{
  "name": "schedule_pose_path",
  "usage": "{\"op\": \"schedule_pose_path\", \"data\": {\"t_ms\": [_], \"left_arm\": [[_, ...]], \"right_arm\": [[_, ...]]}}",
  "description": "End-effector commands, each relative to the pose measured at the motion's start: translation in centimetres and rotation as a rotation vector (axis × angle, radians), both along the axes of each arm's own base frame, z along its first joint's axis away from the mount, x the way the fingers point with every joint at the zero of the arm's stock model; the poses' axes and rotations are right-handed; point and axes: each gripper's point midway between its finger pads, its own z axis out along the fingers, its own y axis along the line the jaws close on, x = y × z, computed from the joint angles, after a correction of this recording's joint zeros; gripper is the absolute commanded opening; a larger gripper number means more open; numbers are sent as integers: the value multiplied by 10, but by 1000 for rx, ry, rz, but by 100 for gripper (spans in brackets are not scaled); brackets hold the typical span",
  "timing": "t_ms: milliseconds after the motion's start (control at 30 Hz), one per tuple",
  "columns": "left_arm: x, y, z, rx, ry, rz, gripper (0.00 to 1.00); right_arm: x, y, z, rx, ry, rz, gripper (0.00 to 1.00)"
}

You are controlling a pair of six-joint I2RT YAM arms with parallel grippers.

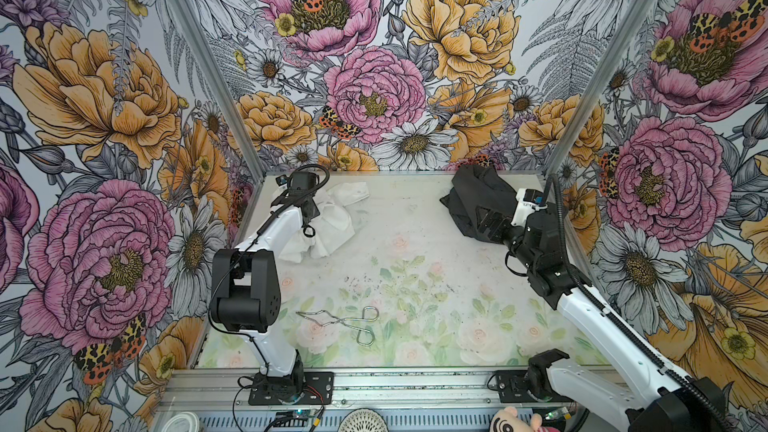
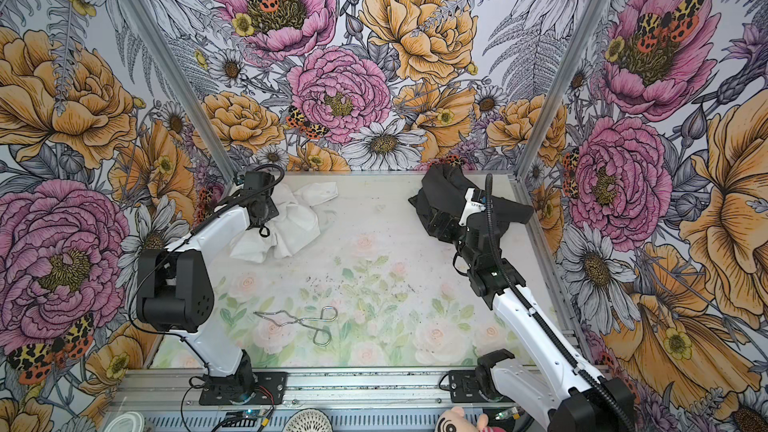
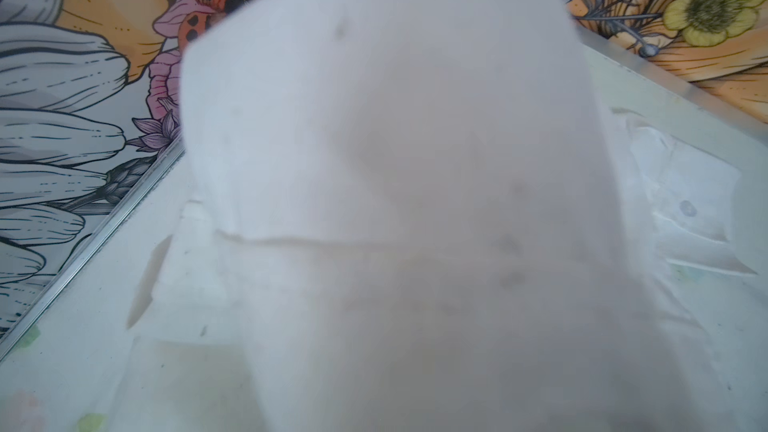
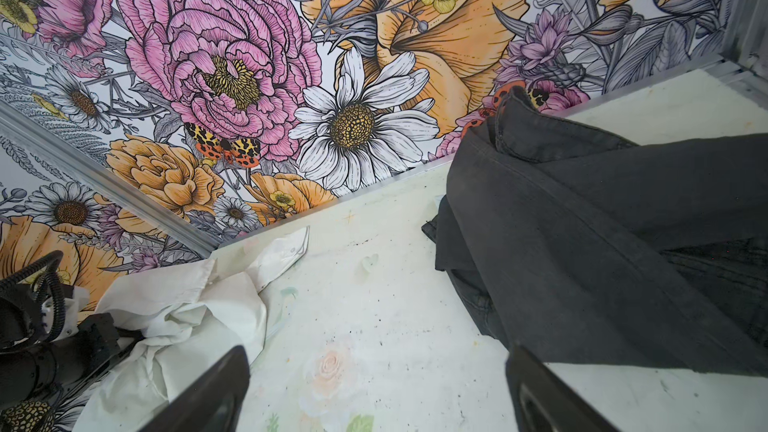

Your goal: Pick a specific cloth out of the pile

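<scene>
reading the table as a clock face in both top views, with 12 at the back wall: the left gripper [image 1: 309,222] [image 2: 262,224] is at about 10 o'clock, close to the left wall, pointing down into the cloth [image 1: 332,222] [image 2: 291,222]. the claw is clenched, and in the right wrist view white fabric bunches at its tip, so it is grasping the cloth. in the left wrist view a blurred white fold [image 3: 395,160] stands right against the lens and hides the fingers. the cloth is crumpled on the table [image 1: 415,243], and one flat flap reaches toward 11 o'clock. at about 7 o'clock a pair of wire tongs [image 1: 340,322] [image 2: 299,320] lies flat, apart from everything else. at about 2 o'clock, by the back right corner, sits the black garment [image 1: 478,193] [image 2: 440,184], well apart from the cloth, with bare table between them. the right gripper [image 1: 484,218] [image 4: 376,353] is over the garment's near edge. its claw is released, with the two fingers spread wide. in the right wrist view, the garment [image 4: 602,222] lies just beside one finger, and nothing is between the fingers but table.
</scene>
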Motion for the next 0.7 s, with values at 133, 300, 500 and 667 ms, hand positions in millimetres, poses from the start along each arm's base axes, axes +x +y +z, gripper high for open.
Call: {"op": "schedule_pose_path", "data": {"t_ms": [133, 300, 500, 667], "left_arm": [[43, -55, 10, 4, -37, -144, 5], [68, -80, -28, -20, 27, -208, 7], [73, -100, -88, -105, 131, -243, 14], [67, -108, -102, -122, 160, -251, 39]], "right_arm": [[-2, -2, 2, 21, -13, -5, 96], [-7, -5, -1, 19, -10, -9, 96], [-11, -9, -3, 20, -6, -15, 96], [-11, -9, -5, 22, 2, -9, 96]]}}
